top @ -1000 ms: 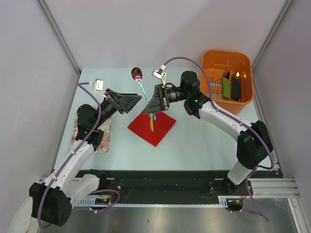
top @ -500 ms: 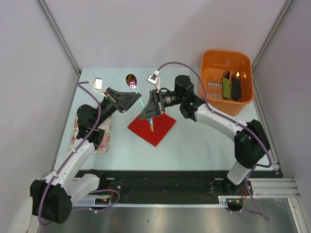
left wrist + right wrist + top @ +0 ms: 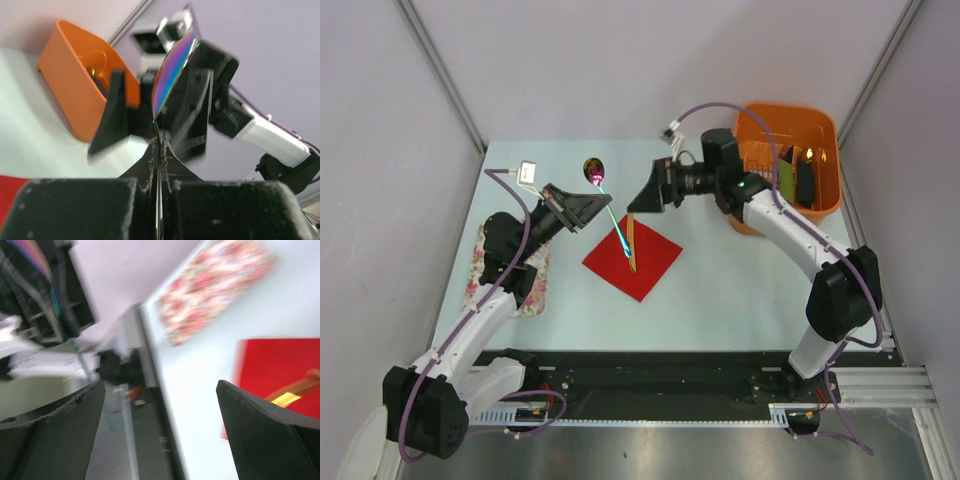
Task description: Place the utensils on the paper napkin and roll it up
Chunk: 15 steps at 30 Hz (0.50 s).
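One red paper napkin (image 3: 655, 265) lies mid-table with one orange-handled utensil (image 3: 632, 245) on it. Just left of it, the left gripper (image 3: 605, 205) is clamped on one spoon (image 3: 592, 170) — bowl toward the far side. The right gripper (image 3: 642, 198) hangs past the napkin's far corner, fingers spread wide, holding nothing. One orange basket (image 3: 760, 115) stands far right — one floral cloth (image 3: 535, 290) lies left.

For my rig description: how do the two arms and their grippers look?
The left arm and right arm match: white shells, black joints, a purple cable along each. The left gripper and right gripper are black and wedge-shaped. A green light glows on the right arm.
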### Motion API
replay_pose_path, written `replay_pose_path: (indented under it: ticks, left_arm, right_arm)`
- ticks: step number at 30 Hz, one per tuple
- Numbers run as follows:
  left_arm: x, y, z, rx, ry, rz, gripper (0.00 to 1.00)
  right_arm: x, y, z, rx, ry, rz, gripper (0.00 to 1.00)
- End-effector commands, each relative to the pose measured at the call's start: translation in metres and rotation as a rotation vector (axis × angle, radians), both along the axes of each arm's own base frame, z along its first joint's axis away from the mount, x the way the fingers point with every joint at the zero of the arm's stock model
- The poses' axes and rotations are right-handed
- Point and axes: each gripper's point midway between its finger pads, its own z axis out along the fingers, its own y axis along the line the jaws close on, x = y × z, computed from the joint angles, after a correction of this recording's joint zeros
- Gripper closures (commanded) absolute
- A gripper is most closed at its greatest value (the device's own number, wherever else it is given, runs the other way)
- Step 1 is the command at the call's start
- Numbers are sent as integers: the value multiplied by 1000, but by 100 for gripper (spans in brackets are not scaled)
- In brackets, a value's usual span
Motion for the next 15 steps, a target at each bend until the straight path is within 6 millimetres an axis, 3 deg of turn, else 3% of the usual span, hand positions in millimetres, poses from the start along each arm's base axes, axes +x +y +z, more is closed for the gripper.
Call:
replay_pose_path:
  ticks: [1, 4, 5, 6, 9, 15]
  left_arm:
    - [12, 7, -14, 22, 50, 69, 100]
    - [28, 16, -32, 41, 146, 159, 100]
    - [33, 18, -49, 70, 212, 183, 100]
    - [40, 23, -50, 77, 228, 228, 100]
    - [49, 30, -75, 138, 337, 283, 100]
    - [47, 24, -87, 113, 412, 250, 100]
  right_arm:
    - [53, -47, 13, -176, -246, -217, 1]
    - [55, -50, 18, -246, -326, -284, 6]
    - [55, -51, 17, -269, -338, -304, 11]
    - [56, -49, 15, -293, -355, -329, 14]
    - [40, -29, 11, -321, -382, -315, 23]
    - [8, 14, -1, -289, -325, -196, 34]
